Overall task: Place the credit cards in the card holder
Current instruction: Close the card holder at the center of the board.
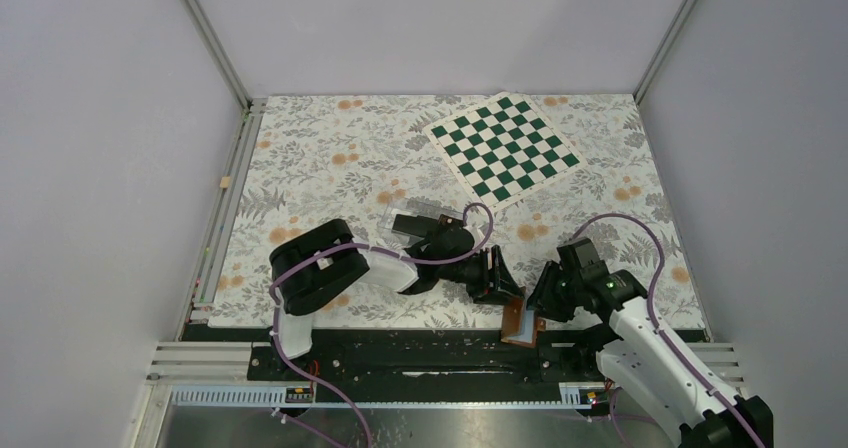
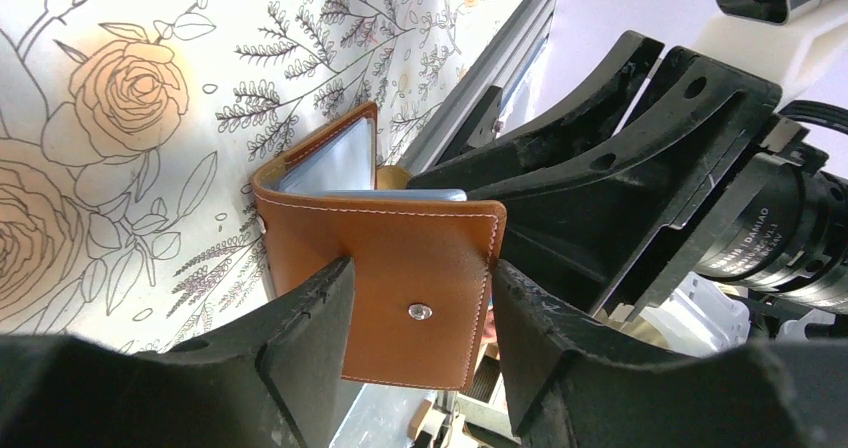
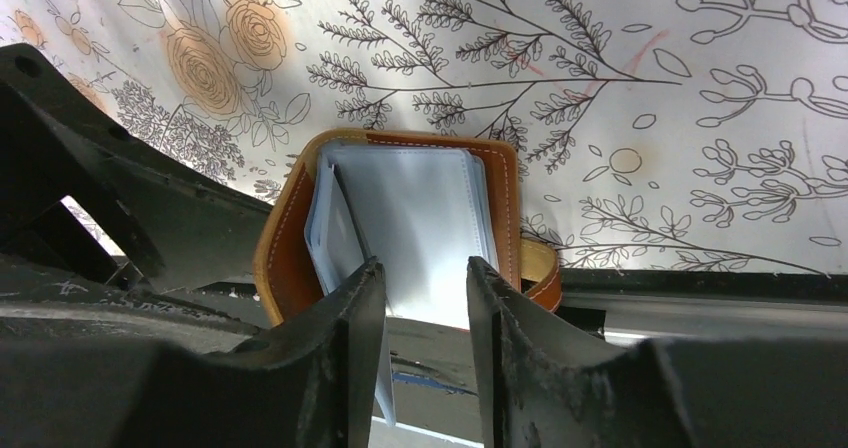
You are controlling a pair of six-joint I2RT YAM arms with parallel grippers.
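Flanking the card holder [image 2: 380, 238], left gripper [image 2: 422, 268] and right gripper [image 3: 425, 265] stand half apart; grip on it unclear.

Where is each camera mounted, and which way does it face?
Top external: above and behind the bases, looking down on the floral table cover; left arm and right arm show.
Left wrist: on the left arm, facing the snap side of the tan-brown leather card holder; left claw shows.
Right wrist: on the right arm, facing its pale blue-grey clear sleeves; right claw shows.
Shared: both wrist views see the holder.
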